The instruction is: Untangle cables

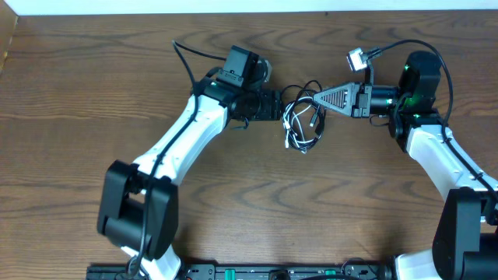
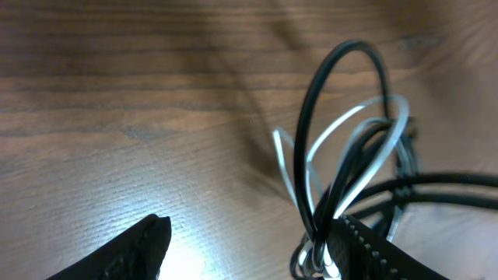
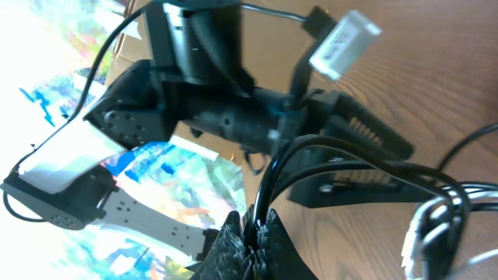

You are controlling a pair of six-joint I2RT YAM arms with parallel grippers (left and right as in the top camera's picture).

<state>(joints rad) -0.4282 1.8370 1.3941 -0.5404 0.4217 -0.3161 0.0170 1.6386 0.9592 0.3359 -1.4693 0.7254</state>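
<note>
wood table (brown grain) | left gripper jaws apart | right gripper clamps cables

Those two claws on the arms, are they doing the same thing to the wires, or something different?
The left gripper has its jaws spread wide, loops of the bundle beside one finger, unclamped; the right gripper has its jaws shut on the black cables. The left gripper reaches the bundle from one side, the right gripper from the opposite side. Both are black and point at that same bundle.
</note>
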